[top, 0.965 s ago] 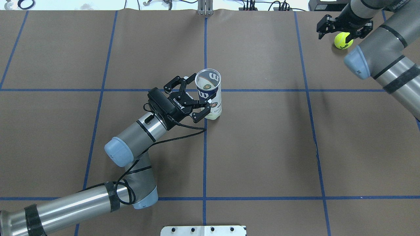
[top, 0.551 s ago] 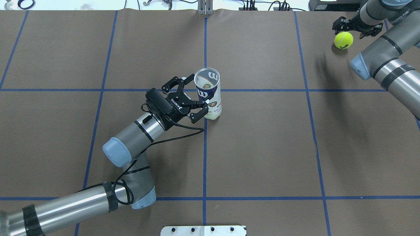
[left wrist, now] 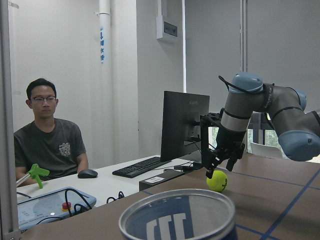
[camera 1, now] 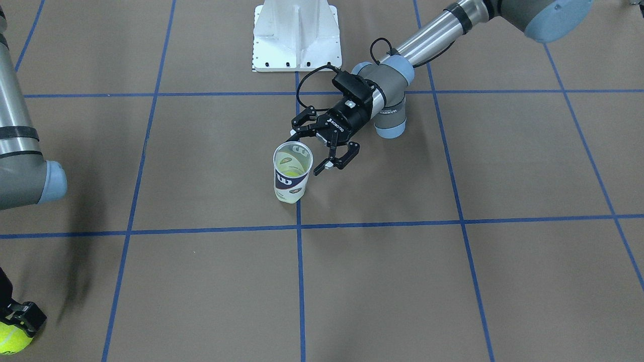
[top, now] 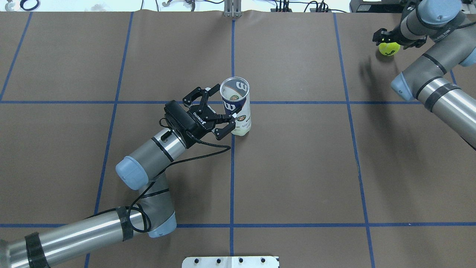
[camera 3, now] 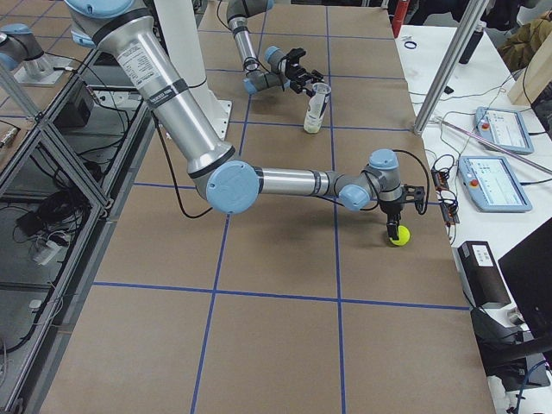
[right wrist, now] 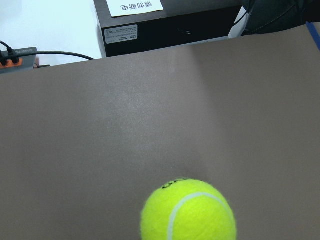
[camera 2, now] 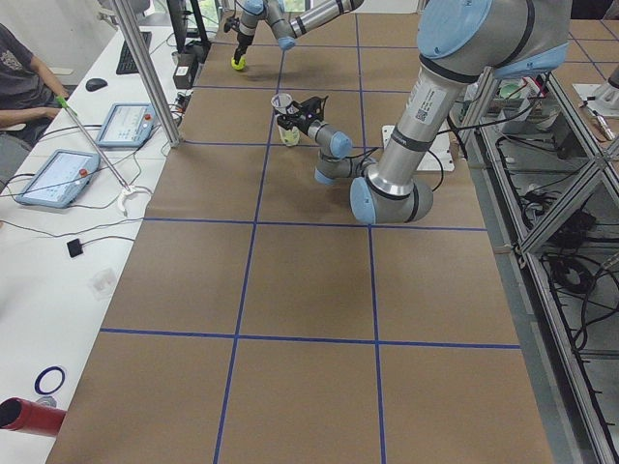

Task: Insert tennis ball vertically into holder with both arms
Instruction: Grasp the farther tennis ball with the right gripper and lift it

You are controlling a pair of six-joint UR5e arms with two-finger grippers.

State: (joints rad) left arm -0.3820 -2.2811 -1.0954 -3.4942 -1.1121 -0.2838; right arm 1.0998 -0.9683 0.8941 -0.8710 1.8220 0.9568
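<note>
**Upright can (top: 238, 111) mid-table, ball (top: 389, 48) far right**

A brown table (top: 297, 167) is crossed by blue tape lines (top: 231, 178), with a white base plate (top: 230, 262) at its near edge. The left gripper (top: 222, 107), jaws spread, sits just beside the can, which stands on end, open mouth up, by the centre line. Far right, the ball rests on the table just under the right gripper (left wrist: 220, 167), jaws apart, not clasping it.
</note>
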